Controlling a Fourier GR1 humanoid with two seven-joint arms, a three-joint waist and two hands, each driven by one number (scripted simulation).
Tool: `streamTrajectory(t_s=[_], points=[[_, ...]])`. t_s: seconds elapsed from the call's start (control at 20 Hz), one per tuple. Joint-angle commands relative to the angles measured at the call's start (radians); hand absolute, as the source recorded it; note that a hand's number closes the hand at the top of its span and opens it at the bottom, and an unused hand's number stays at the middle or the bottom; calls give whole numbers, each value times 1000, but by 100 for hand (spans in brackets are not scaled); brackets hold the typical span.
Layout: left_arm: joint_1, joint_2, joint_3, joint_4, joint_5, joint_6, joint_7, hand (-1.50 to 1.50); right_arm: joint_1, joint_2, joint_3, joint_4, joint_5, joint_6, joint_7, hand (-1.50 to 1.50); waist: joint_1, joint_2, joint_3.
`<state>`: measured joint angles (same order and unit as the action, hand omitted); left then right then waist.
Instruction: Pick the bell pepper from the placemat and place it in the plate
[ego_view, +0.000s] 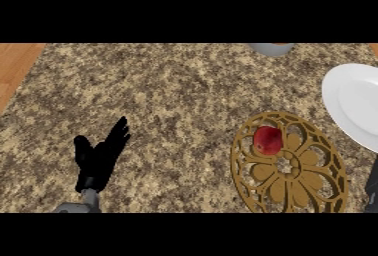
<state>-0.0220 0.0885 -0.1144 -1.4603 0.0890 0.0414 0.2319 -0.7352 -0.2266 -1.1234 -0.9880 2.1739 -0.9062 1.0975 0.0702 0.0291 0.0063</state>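
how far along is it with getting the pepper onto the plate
Nothing looks done yet: the red bell pepper sits on the gold placemat, untouched. Nothing is in hand: the left robot hand rests open at lower left, and only a dark sliver at the right edge may be the right arm. Left: grasp, lift, carry to the white plate.

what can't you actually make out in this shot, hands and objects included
- Right hand: head view, only a dark sliver at the right edge; fingers cut off.
- Plate: its right part runs past the right edge.
- Grey object: cut by the top band; cannot be identified.
- Bell pepper on the placemat: too small to show a stem.
- Left hand: open, fully seen.
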Motion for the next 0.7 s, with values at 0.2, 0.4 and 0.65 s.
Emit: streamTrajectory(t_s=[0.2, 0.4, 0.65], points=[[3, 18, 28, 12, 19, -14, 4, 0, -45, -95, -178, 315, -225, -27, 68, -150, -21, -4, 1], [8, -10, 11, 21, 0, 12, 7, 0, -25, -150, -165, 471, -376, -212, -88, -150, -31, -8, 1], [48, 11, 10, 8, -1, -11, -20, 0, -31, -148, -117, 464, -460, -418, -222, -150, -19, -9, 2]])
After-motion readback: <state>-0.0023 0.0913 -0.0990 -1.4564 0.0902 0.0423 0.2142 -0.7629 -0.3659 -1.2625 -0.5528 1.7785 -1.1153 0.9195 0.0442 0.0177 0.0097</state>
